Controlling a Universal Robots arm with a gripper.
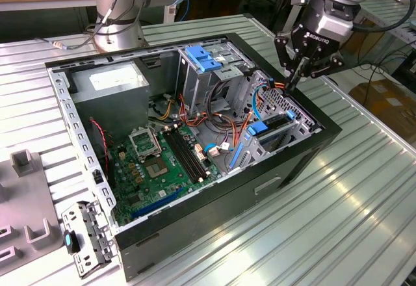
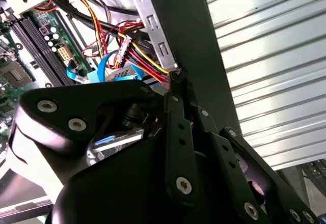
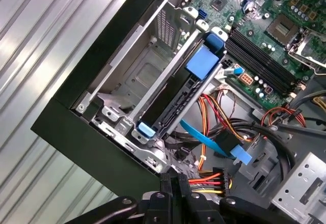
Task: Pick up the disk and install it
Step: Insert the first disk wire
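Outside, in the exterior view: gripper (image 1: 294,78) poised over the open computer case (image 1: 195,136) at the drive cage corner, jaws closed on the cable bundle. Second wrist view: jaws closed on the cable bundle (image 2: 135,51). First wrist view: disk (image 3: 175,99) seated in the drive cage, blue frame showing.

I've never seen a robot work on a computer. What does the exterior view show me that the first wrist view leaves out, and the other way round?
Exterior view: the whole open computer case on the ribbed table, the grey power-supply box and the arm's base.
First wrist view: a close look into the drive cage, with a blue-edged tray in it and a flat blue cable.
Both: the gripper at the case's edge, and the green motherboard.
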